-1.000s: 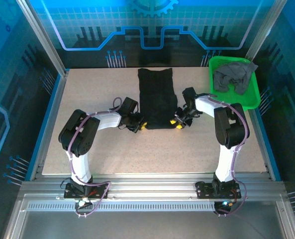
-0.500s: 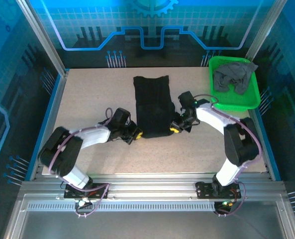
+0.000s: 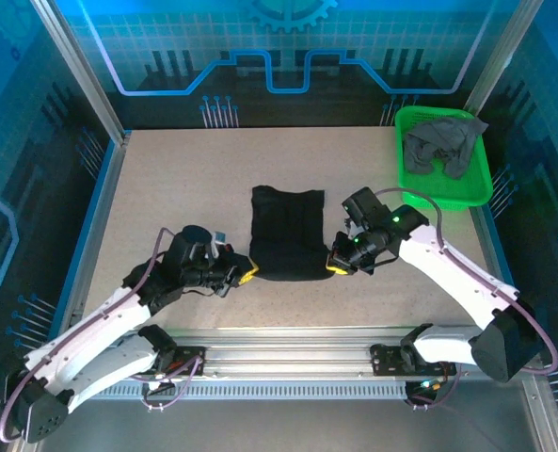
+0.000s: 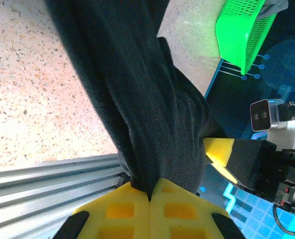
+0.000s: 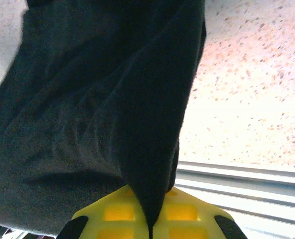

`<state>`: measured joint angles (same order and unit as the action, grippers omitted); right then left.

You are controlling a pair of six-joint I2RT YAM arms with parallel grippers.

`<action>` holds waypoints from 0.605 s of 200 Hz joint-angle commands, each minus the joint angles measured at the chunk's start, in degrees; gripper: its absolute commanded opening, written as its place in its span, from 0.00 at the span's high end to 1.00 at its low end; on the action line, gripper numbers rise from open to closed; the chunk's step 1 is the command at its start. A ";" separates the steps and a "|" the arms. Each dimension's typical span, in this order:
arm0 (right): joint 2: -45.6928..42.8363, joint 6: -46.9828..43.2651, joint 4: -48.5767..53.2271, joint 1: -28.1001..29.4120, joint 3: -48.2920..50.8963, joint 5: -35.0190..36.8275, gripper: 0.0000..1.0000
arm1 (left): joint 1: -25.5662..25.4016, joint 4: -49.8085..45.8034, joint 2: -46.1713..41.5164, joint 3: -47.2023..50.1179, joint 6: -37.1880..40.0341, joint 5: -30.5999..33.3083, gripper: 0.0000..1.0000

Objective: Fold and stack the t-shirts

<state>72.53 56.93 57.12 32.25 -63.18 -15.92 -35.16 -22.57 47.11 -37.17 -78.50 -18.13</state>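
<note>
The left hand (image 4: pixel 149 196) is clamped shut on the near left corner of the black t-shirt (image 3: pixel 285 231), with the cloth pinched between its yellow fingers (image 4: pixel 118 208). The right hand (image 5: pixel 149 219) is closed the same way on the near right corner, and dark fabric spreads away from that pinch in soft creases. Gripping both corners of one edge looks deliberate. It keeps the hem stretched between the two arms, so the edge should travel as a straight line instead of sagging or twisting.

Beyond the hands, the shirt lies as a narrow upright panel near the middle of the counter (image 3: pixel 166 188), its far end flat on the speckled surface. It appears to be narrowed lengthwise already, so the step in hand is probably carrying the near edge over toward the far one.

The dark grey t-shirt (image 3: pixel 441 143) sits bunched in the green basket (image 3: pixel 476 188) at the far right corner, well apart and not yet folded.
</note>
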 commanded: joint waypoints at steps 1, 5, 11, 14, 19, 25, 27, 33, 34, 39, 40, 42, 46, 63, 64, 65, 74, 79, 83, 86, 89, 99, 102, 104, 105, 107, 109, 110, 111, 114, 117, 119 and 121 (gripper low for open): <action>1.58 1.87 5.76 -0.87 -5.40 -0.40 1.00 | 0.83 -4.55 0.47 -3.89 -2.47 3.05 1.00; 2.40 1.79 5.81 -1.14 -6.52 -0.47 1.00 | 1.21 -3.63 1.05 -4.26 -2.85 3.38 1.00; 3.73 1.55 5.76 -1.69 -8.23 -0.48 1.00 | 1.97 -2.25 2.14 -4.70 -3.21 3.68 1.00; 4.42 1.45 5.72 -2.02 -9.05 -0.46 1.00 | 2.43 -1.79 2.77 -5.01 -3.36 3.85 1.00; 5.79 1.39 5.60 -2.56 -10.39 -0.47 1.00 | 3.26 -1.26 3.88 -5.62 -3.56 4.13 1.00; 7.41 1.28 5.18 -3.32 -11.90 -0.60 1.00 | 4.41 -0.16 5.39 -6.17 -3.55 4.37 1.00; 8.03 1.26 4.99 -3.51 -12.35 -0.71 1.00 | 4.88 0.27 5.85 -6.36 -3.49 4.47 1.00; 9.93 1.19 4.32 -4.41 -13.90 -1.38 1.00 | 6.18 1.63 7.69 -7.01 -3.37 4.72 1.00; 10.27 1.18 4.18 -4.53 -14.17 -1.43 1.00 | 6.30 1.82 8.06 -7.11 -3.35 4.70 1.00; 12.11 0.97 3.60 -5.24 -15.69 -1.88 1.00 | 7.72 2.47 9.78 -7.83 -3.48 4.69 1.00; 12.94 0.86 3.43 -5.48 -16.33 -1.93 1.00 | 7.99 2.68 10.12 -8.05 -3.49 4.69 1.00; 13.31 0.79 3.34 -5.59 -16.65 -1.93 1.00 | 8.59 3.16 11.07 -8.33 -3.50 4.64 1.00; 14.98 0.55 2.97 -6.08 -18.01 -1.82 1.00 | 9.67 4.29 12.65 -9.09 -3.31 4.28 1.00; 22.92 -0.69 1.88 -8.45 -24.11 -1.03 1.00 | 13.61 6.93 21.97 -14.53 -1.01 3.48 1.00; 23.36 -0.73 1.78 -8.62 -24.45 -0.95 1.00 | 13.88 7.15 22.58 -14.87 -0.85 3.42 1.00; 24.02 -0.79 1.73 -8.83 -24.89 -0.91 1.00 | 14.10 7.47 23.11 -15.18 -0.64 3.35 1.00; 28.66 -1.06 1.15 -10.34 -28.51 -0.33 1.00 | 15.97 8.56 28.62 -18.79 1.51 2.92 1.00; 31.23 -1.20 0.44 -11.13 -30.53 -0.58 1.00 | 16.87 8.39 31.97 -21.17 2.61 3.04 1.00; 33.32 -1.33 -0.15 -11.80 -31.91 -0.68 1.00 | 17.62 8.66 34.59 -22.82 3.25 2.91 1.00; 35.51 -1.45 -0.33 -12.20 -34.28 -0.58 1.00 | 18.12 9.42 36.40 -23.92 3.68 2.66 1.00; 36.48 -1.46 -0.28 -12.41 -35.35 -0.42 1.00 | 18.70 10.20 38.43 -25.09 4.20 2.23 1.00; 42.56 -2.28 -0.12 -13.51 -41.11 -0.37 0.98 | 20.03 10.16 45.06 -29.95 6.00 2.11 1.00; 44.41 -2.65 -0.05 -13.70 -42.88 -0.57 0.94 | 20.38 9.61 46.84 -31.53 6.75 2.16 1.00; 46.20 -3.14 0.35 -13.97 -45.00 -0.62 0.89 | 20.63 9.31 48.27 -32.65 7.30 2.08 1.00; 46.20 -3.14 0.35 -13.97 -45.00 -0.62 0.89 | 20.73 9.17 48.87 -33.21 7.57 2.06 1.00; 47.68 -3.51 0.75 -14.17 -46.51 -0.56 0.85 | 20.92 8.91 50.21 -34.19 8.05 1.98 0.97; 48.84 -3.91 1.25 -14.37 -47.98 -0.55 0.80 | 21.09 8.52 51.29 -35.41 8.48 1.90 0.93; 49.59 -4.05 1.46 -14.39 -48.70 -0.40 0.79 | 21.18 8.34 51.79 -35.86 8.86 1.88 0.90; 50.18 -4.12 1.83 -14.44 -49.49 -0.28 0.77 | 21.23 7.98 52.26 -36.30 9.10 1.88 0.88; 51.96 -4.82 2.80 -14.70 -51.85 -0.13 0.71 | 21.41 7.07 53.99 -37.95 9.82 1.99 0.80; 53.47 -5.49 3.57 -14.87 -53.98 0.12 0.66 | 21.58 5.96 55.58 -39.58 10.43 2.18 0.75; 54.53 -5.99 4.06 -15.10 -55.34 0.22 0.63 | 21.66 5.39 56.50 -40.36 10.73 2.26 0.74; 55.21 -6.55 4.36 -15.17 -56.56 0.33 0.61 | 21.74 4.91 57.17 -41.21 11.00 2.32 0.73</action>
<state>117.34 55.29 57.80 19.22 -107.07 -16.82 -15.77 -14.90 94.28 -68.60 -74.35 -16.32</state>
